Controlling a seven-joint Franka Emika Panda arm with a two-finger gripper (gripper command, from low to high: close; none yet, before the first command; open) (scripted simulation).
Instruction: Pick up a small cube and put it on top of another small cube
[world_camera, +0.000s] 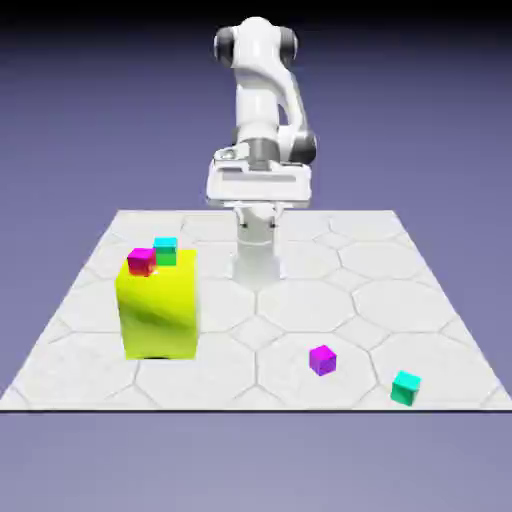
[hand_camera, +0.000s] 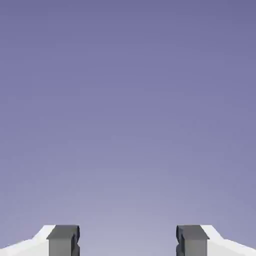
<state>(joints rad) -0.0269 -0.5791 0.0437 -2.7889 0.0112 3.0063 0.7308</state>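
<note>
Hand view: gripper is seen wide apart, empty, backdrop only ahead. Purple cube lies near the table's front edge, right of middle. Approach not yet begun; descent over it is called for next.

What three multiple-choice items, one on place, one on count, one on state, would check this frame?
1. Where does the magenta cube rest?
A. on the yellow block
B. on the table
C. in the gripper

2. How many teal cubes show?
A. one
B. two
C. three

3. How does the gripper stand?
A. shut on the purple cube
B. open, holding nothing
C. shut, holding nothing

Key: 1 A, it sits on the block's top; 2 B, one teal cube on the block, one on the table; 3 B, the hand view shows only backdrop between the parted fingers.
</note>
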